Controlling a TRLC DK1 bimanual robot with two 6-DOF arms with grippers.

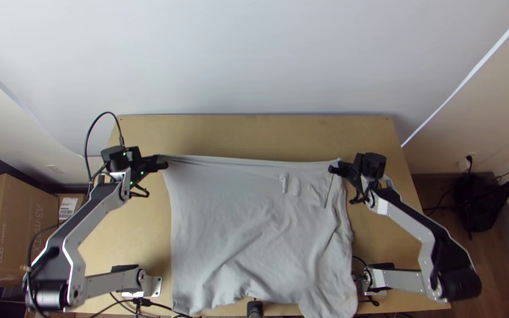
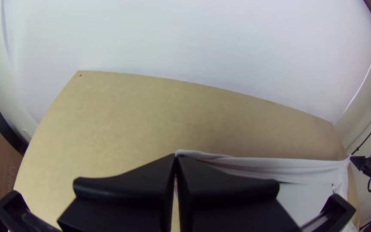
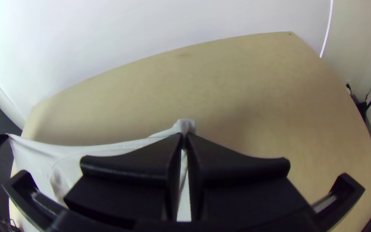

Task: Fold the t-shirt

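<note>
Left end effector [image 1: 164, 164], right end effector [image 1: 333, 169]: fingers together, each pinching t-shirt [image 1: 237, 218] by far corner

2 silver-white arms [image 1: 92, 213], black joints [image 1: 50, 294], black cables [image 1: 86, 141], green lights [image 1: 142, 172]

A big box [image 1: 22, 241] is showing "A3" lettering. On a small box [image 1: 81, 201], a label [image 1: 68, 208] is bearing unreadable print.

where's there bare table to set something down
Bare table runs between the t-shirt's far edge and the wall. Smaller patches lie between the t-shirt and the left arm, and between it and the right arm. The near edge is crowded: arm bases, cables, t-shirt.
</note>
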